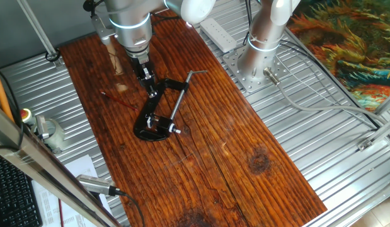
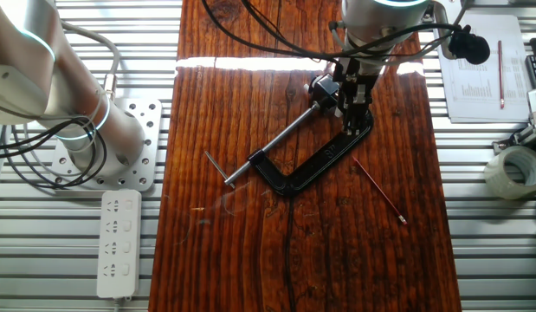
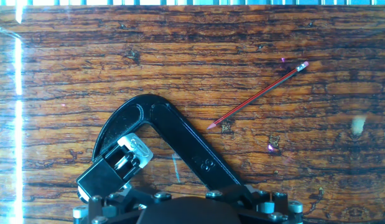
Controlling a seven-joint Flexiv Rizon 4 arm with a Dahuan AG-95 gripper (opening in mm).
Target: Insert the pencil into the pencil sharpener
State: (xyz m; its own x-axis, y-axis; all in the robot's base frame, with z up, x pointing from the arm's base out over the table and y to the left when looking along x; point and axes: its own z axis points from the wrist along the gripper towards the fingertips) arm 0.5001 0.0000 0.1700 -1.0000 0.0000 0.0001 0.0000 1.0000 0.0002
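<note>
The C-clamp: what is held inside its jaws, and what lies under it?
Inside the C-clamp sits a small dark block with a silvery part, the pencil sharpener. Under the clamp only the wooden table shows. The sharpener's hole cannot be seen.

Black C-clamp [image 2: 313, 165] on wooden tabletop [image 2: 250, 251], white power strip [image 2: 118, 240], tape roll [image 2: 515, 169], paper sheet [image 2: 480, 78]

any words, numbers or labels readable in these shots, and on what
"8": raised mark, possibly "38", on the black C-shaped metal clamp, only partly legible in the hand view.
White printed paper sheet beside the wooden board: text too small to read.
Nothing else legible.
</note>
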